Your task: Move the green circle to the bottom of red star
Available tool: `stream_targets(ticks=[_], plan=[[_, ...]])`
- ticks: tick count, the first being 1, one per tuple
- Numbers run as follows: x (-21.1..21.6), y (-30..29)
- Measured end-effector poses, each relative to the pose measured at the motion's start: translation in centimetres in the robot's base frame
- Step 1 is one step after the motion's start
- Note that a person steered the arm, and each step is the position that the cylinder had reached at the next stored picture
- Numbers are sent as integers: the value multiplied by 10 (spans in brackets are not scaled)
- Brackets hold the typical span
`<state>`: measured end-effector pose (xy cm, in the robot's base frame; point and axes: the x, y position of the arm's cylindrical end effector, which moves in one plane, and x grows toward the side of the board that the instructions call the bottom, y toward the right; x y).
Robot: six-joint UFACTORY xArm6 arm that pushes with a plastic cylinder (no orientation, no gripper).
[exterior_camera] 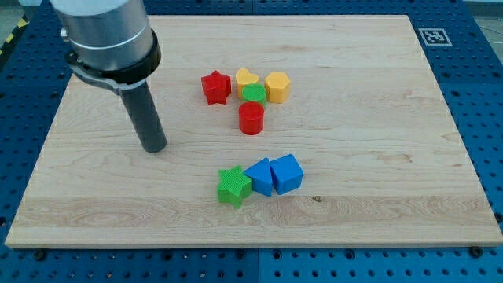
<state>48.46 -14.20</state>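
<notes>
The green circle [254, 93] sits in a cluster near the board's upper middle, touching the yellow heart [247, 79] above it and the yellow hexagon [277, 86] to its right. The red star [216, 87] lies just left of the cluster, a small gap from the green circle. A red cylinder [251, 118] stands right below the green circle. My tip [153, 147] rests on the board at the view's left, well left of and below the red star, touching no block.
A green star [234, 186], a blue block [260, 176] and a blue cube [287, 173] sit in a touching row lower down. The wooden board [393, 157] lies on a blue pegboard, with a marker tag [432, 35] at its top right corner.
</notes>
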Motion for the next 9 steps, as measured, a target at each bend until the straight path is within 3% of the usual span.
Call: stream_targets(ticks=[3, 9], plan=[[-20, 28], [-3, 115]])
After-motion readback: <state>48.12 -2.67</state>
